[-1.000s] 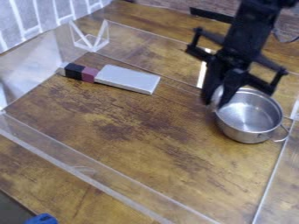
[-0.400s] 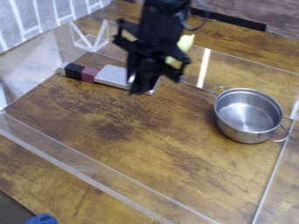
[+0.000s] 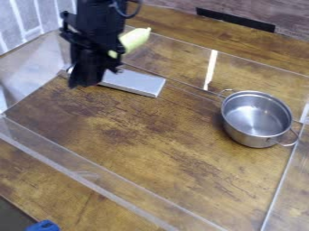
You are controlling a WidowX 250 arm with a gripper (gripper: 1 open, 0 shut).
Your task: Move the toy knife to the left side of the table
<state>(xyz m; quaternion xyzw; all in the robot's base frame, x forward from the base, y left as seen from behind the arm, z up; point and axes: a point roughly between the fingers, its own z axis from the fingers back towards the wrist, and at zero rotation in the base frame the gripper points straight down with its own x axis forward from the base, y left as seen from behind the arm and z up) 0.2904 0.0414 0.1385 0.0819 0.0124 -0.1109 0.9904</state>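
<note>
**Knife carried across to the left, not yet set down**

The gripper (image 3: 82, 79) now hangs over the far-left part of the table (image 3: 145, 144), pointing straight down, just in front of the grey slab (image 3: 135, 84). A second ago it stood at the right, right above the steel pot (image 3: 257, 118); a little later it was over the middle, and now it has crossed almost the whole width. The pot is left alone on the right, empty as far as can be seen.

The toy knife (image 3: 135, 39) travels with the arm: its pale yellow-green handle sticks out to the right of the black hand, above the table and well clear of the wood. The silver end is hidden behind the gripper. The fingers are closed almost fully, and since the knife rides along in every picture, the grip is judged to be on it, though the exact contact point cannot be seen.

For the task this means the carrying part looks nearly done. What remains, by my reading, is to lower the knife onto bare wood on the left, avoiding the slab and the clear wall (image 3: 49, 56) close by, and then let go.
</note>
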